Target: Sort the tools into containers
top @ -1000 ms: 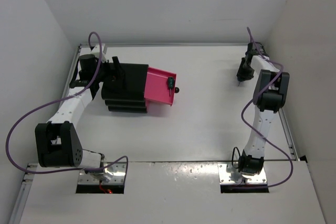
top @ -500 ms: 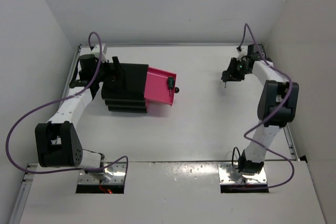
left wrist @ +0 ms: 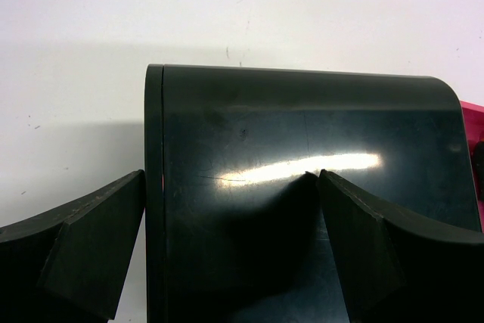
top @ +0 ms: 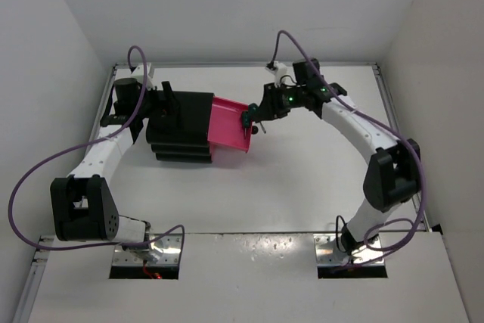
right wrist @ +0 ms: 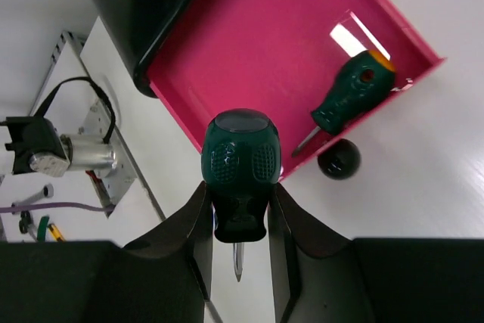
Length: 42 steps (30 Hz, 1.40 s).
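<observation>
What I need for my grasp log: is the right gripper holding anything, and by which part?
The right gripper holds a green-handled screwdriver, clamped on the narrow end of its handle, next to the shaft.

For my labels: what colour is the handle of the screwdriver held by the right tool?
The screwdriver handle is dark green; the right wrist view shows it best.

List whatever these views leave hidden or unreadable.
Anything below the open pink drawer: top view, covered by that drawer and the black cabinet.
Left claw: left wrist view, fingers cut off by the bottom edge; contact with the cabinet unclear.
Held screwdriver: top view, too small, masked by the right claw.
</observation>
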### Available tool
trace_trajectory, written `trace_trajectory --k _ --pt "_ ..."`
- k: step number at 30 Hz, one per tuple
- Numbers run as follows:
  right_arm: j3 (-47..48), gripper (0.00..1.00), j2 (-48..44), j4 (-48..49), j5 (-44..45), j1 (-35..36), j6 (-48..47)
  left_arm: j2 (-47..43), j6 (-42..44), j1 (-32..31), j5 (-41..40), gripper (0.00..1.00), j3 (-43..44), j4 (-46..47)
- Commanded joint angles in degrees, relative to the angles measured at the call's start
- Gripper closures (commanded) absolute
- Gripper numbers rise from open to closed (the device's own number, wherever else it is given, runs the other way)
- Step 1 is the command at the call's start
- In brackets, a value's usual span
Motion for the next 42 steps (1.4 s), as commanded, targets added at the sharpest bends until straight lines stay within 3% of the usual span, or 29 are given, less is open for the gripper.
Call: trace_trajectory --k 1,10,13,20,24,26,27,29,33,37,42 --pt "3.47 1.0 2.47 1.72 1.27 2.7 1.01 3.53 3.28 -0.9 -3.53 0.0 -2.94 -14.5" --pt "9.0 1.0 9.76 2.25 5.75 8.51 1.55 3.0 3.28 -0.9 -3.53 0.0 -2.94 -14.5" --pt "11.98 0.94 11.78 2.25 7.77 10.18 1.55 3.0 3.28 -0.9 -3.53 0.0 -2.94 -14.5" --pt "15.15 0.75 16.18 1.11 13.93 11.85 1.55 3.0 3.28 -0.9 -2.3 0.0 -2.94 -14.5" --pt "16.56 0.54 17.41 1.11 16.03 12.99 1.55 3.0 3.28 -0.9 -2.3 0.0 -3.46 -14.5" --pt "17.09 0.51 17.42 0.59 16.57 12.99 0.85 3.0 3.28 -0.9 -2.3 0.0 -3.47 -13.98" --pt "17.09 0.42 16.2 0.58 17.18 12.99 0.85 3.0 3.28 -0.9 -2.3 0.0 -3.47 -13.97" --pt "16.48 0.38 14.79 1.98 17.18 12.99 0.85 3.0 3.28 -0.9 -2.3 0.0 -3.47 -13.97" --pt "14.29 0.36 9.62 5.4 12.46 10.98 2.77 3.0 3.28 -0.9 -2.3 0.0 -3.47 -13.97" --pt "10.41 0.37 5.56 9.01 1.57 5.19 5.76 3.0 3.28 -0.9 -2.3 0.0 -3.47 -13.97" --pt "0.94 0.45 4.41 18.32 -13.56 -6.32 20.6 3.0 3.28 -0.9 -2.3 0.0 -3.47 -13.97"
